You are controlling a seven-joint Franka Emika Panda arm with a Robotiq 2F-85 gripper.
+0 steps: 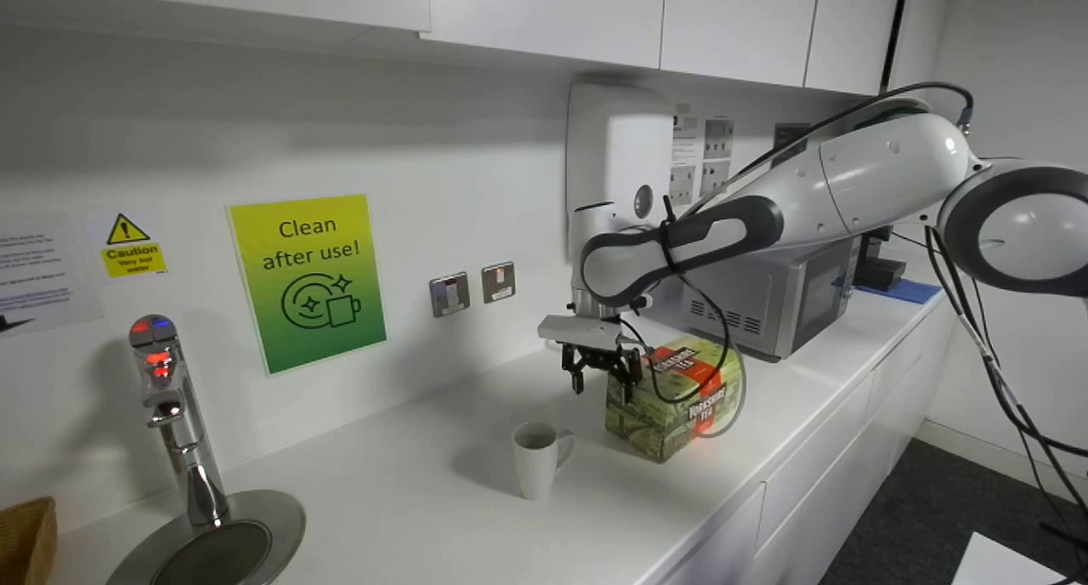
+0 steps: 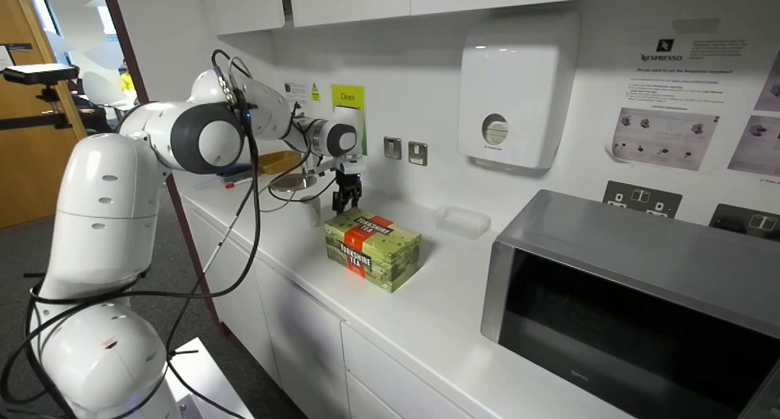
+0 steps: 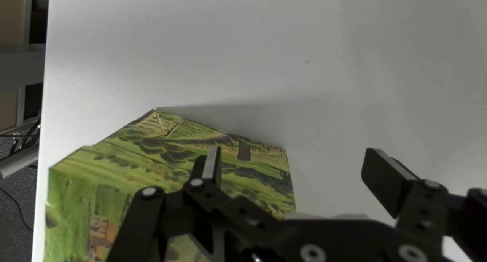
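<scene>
My gripper (image 1: pixel 603 389) is open and pointing down, with nothing between its fingers. It hangs above the counter at one end of a green and red Yorkshire Tea box (image 1: pixel 676 398). In the wrist view the left finger (image 3: pixel 212 163) overlaps the box's end face, while the right finger (image 3: pixel 384 174) is over bare white counter. Whether the left finger touches the box cannot be told. An exterior view has the gripper (image 2: pixel 347 203) just behind the box's far top edge. A white mug (image 1: pixel 535 466) stands upright on the counter, its handle toward the box; cables partly cover it in an exterior view.
Beyond the box are a grey microwave (image 2: pixel 640 224) and a clear plastic tub (image 2: pixel 463 222) near the wall. A chrome tap (image 1: pixel 183 423) over a round drain and a wicker basket (image 1: pixel 30 534) sit at the far end. A towel dispenser (image 2: pixel 518 96) hangs on the wall, below cupboards (image 1: pixel 544 11).
</scene>
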